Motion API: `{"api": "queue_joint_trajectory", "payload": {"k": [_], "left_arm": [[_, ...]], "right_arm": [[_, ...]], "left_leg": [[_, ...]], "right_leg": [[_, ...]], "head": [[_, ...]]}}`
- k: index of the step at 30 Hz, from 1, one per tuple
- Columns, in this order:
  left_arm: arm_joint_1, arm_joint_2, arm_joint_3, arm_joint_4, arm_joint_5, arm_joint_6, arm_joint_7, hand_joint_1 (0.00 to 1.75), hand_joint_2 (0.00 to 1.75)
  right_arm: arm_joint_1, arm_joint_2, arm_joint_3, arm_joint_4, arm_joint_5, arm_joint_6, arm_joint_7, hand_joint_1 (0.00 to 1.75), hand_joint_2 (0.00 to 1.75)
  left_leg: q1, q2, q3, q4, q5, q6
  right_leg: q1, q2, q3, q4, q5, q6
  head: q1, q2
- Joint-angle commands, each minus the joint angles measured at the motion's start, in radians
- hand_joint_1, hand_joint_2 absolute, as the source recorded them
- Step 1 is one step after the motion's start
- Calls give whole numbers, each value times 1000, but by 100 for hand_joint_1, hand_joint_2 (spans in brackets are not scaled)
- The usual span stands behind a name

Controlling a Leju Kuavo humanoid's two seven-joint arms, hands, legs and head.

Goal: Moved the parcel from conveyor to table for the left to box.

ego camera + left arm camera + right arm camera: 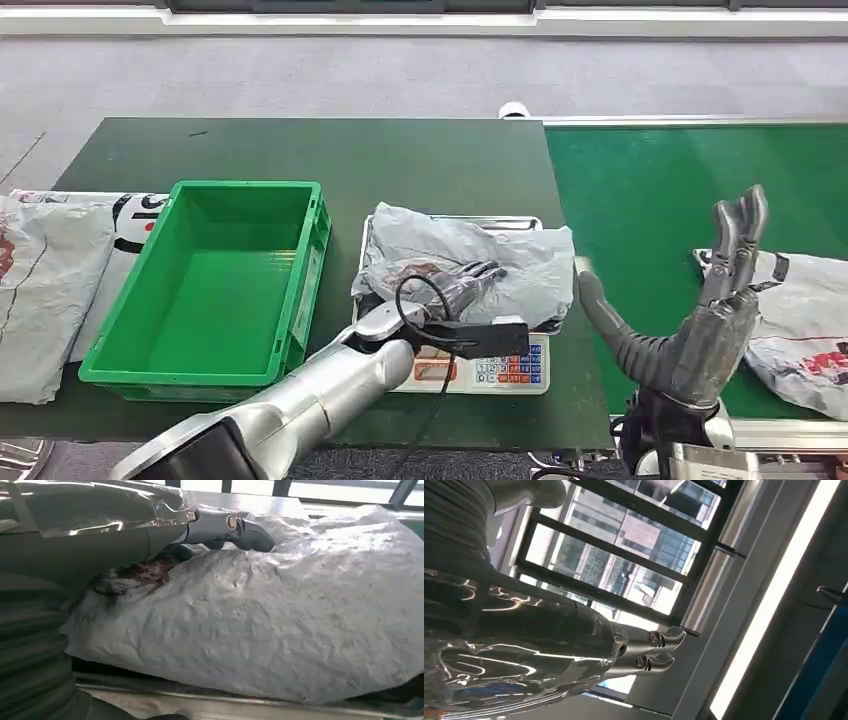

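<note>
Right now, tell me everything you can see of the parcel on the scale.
The parcel is a soft, crumpled grey plastic mailer bag with a dark reddish print near one end. It lies flat on the metal scale, covering most of its platform, beside the green crate on the dark green table. The left hand rests on top of it, fingers laid across the wrinkled film. It looks closed and undamaged.

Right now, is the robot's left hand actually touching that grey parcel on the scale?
Touching. In the head view the left hand lies on the grey parcel; the left wrist view shows its fingers pressed onto the wrinkled plastic.

Straight fingers (pixel 659 650) before window (pixel 624 555)
</note>
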Motion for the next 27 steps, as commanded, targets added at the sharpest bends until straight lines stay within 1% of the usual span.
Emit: {"api": "queue_joint_trajectory", "payload": {"k": [1,3,4,6,7,10,12,13,15,18,19,21,22,23,24,25,27], "left_arm": [[-56,-4,-50,40,45,51,-8,0,175],[-66,-4,-39,35,57,65,-21,0,175],[-80,-4,-42,7,41,125,-116,0,175],[-104,-4,-28,-62,41,82,-112,0,175],[-105,-4,-4,-111,25,69,-128,0,175],[-80,10,56,-209,-33,33,-156,0,175],[-44,23,110,-293,-70,-3,-173,0,175],[-36,23,123,-314,-85,-13,-179,0,175],[-29,19,125,-334,-97,-24,-186,0,175],[-4,11,130,-382,-125,-55,-198,0,175],[1,8,129,-397,-130,-63,-199,0,175],[5,4,135,-405,-139,-78,-194,0,175],[3,1,137,-398,-140,-82,-192,0,175],[-3,-4,140,-381,-140,-91,-188,0,0],[-7,-4,139,-373,-140,-94,-187,0,0],[-12,-4,137,-360,-139,-94,-189,0,0],[-12,-4,137,-360,-139,-94,-189,0,0]], "right_arm": [[-52,23,-4,12,15,21,23,0,175],[-62,26,-6,17,20,23,32,0,175],[-62,22,-13,20,19,21,39,0,175],[-49,12,-28,22,4,23,31,0,175],[-41,12,-37,22,-3,28,22,0,175],[-12,12,-51,15,-10,31,8,0,175],[42,7,-55,-12,-25,20,-17,0,175],[63,4,-57,-23,-30,16,-24,0,175],[90,-1,-59,-36,-36,14,-32,0,175],[110,3,-66,-51,-38,12,-40,0,175],[118,6,-68,-60,-37,10,-41,0,175],[125,8,-69,-67,-33,10,-40,0,175],[131,8,-70,-72,-33,9,-41,0,175],[135,7,-70,-75,-32,8,-41,0,175],[137,6,-69,-77,-33,8,-42,0,175],[140,6,-69,-79,-33,8,-42,0,175],[140,6,-69,-79,-33,8,-42,0,175]], "left_leg": [[1,2,0,0,0,-1],[1,4,2,-2,0,-2],[1,2,0,0,0,-1],[2,3,1,-1,0,-2],[1,0,-1,1,0,-1],[1,-2,-1,1,0,-1],[2,0,2,-2,0,-1],[1,0,1,-1,0,-1],[1,0,4,-3,0,-1],[0,-1,1,-2,0,-1],[2,1,6,-6,0,-2],[1,-1,0,-1,-1,-1],[1,-1,2,-2,-1,-1],[1,0,2,-2,-1,-1],[2,0,3,-3,0,-1],[1,-1,1,-1,-1,-1],[2,2,3,-3,-1,-1]], "right_leg": [[1,0,0,-1,0,-1],[2,1,2,-2,1,-1],[1,0,0,0,1,-1],[2,0,2,-2,1,-1],[2,-2,0,0,0,-1],[1,-4,1,-1,0,-1],[2,-2,4,-4,0,-1],[1,-2,2,-2,0,-1],[2,-4,5,-4,0,-1],[1,-3,2,-2,-1,-1],[2,-3,7,-6,0,-2],[1,-3,1,-1,0,-1],[1,-4,3,-3,0,-1],[1,-3,3,-3,0,-1],[2,-3,4,-4,0,-1],[1,-3,2,-1,0,-1],[2,-1,4,-4,1,-1]], "head": [[0,0],[0,0],[0,0],[0,0],[0,0],[0,0],[0,0],[0,0],[0,0],[0,0],[0,0],[0,0],[0,0],[0,0],[0,0],[0,0],[0,0]]}}
